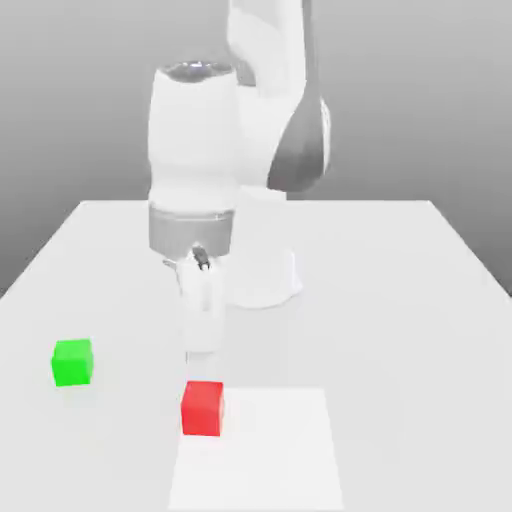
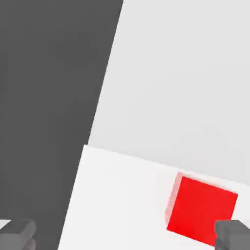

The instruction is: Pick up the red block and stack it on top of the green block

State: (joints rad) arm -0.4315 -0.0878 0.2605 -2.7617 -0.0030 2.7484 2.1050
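Observation:
The red block rests on the table near its front edge, at the corner of a brighter white patch. The green block stands apart from it, toward the exterior view's left and slightly farther back. My gripper hangs above the table just behind the red block and points down. In the hand view the red block lies close to one dark fingertip, off the gripper's centre line. The gripper is open, its fingers spread wide with nothing between them.
A brighter white square patch marks the table at the front. The arm's white base stands at the middle back. In the hand view a dark floor area lies beyond the table's edge.

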